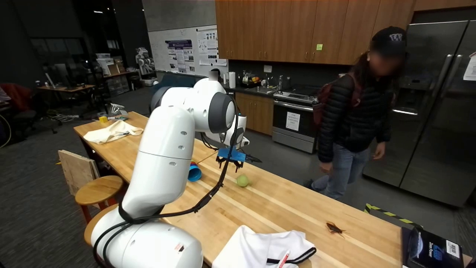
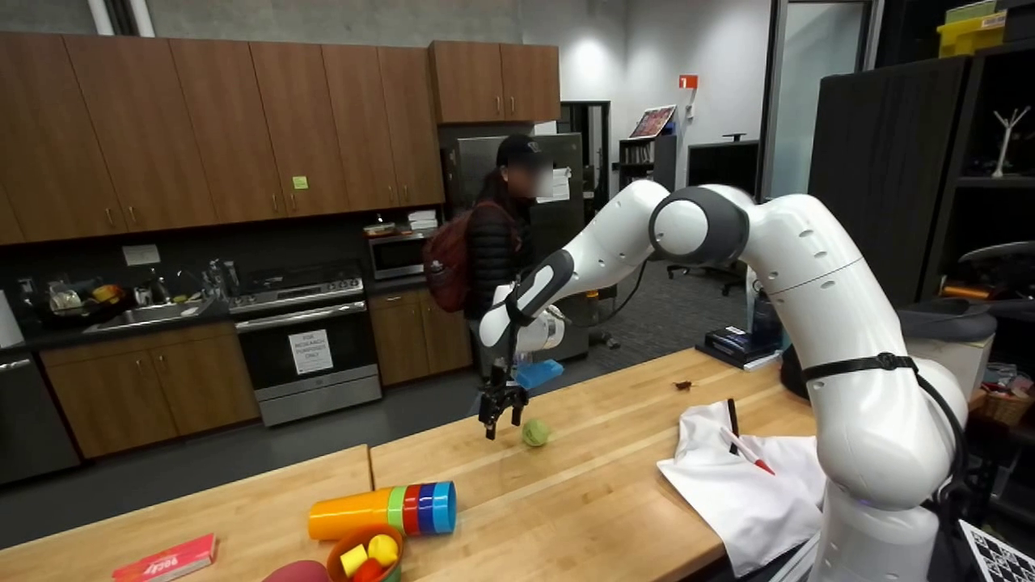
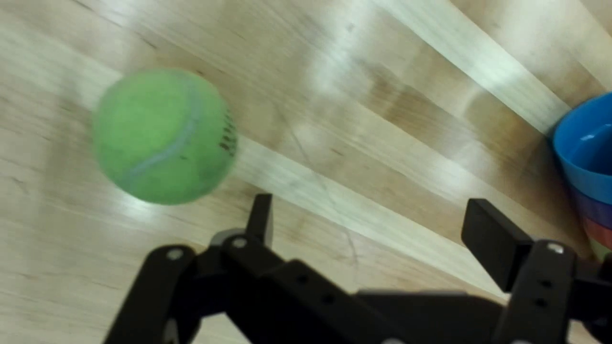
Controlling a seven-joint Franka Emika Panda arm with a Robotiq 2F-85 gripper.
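Observation:
My gripper [image 3: 368, 210] stands open above the wooden table [image 3: 306, 119], with only tabletop showing between its black fingers [image 3: 497, 243]. A green tennis ball [image 3: 162, 138] lies on the wood past the left fingertip, outside the jaws and apart from them. In both exterior views the gripper [image 2: 504, 426] hangs just beside and above the ball [image 2: 535, 432]. At the right edge of the wrist view is the blue mouth of a stack of cups [image 3: 585, 143]. That stack [image 2: 424, 509], in orange, green, red and blue, lies on its side.
A bowl [image 2: 348, 540] of yellow and red pieces sits by the cups, near a pink box [image 2: 166, 559]. Close to the arm's base lies a white cloth [image 1: 256, 245] with a red-and-white pen. A brown insect-like object [image 1: 334, 227] rests on the table. A person [image 1: 349, 111] stands beyond the far edge.

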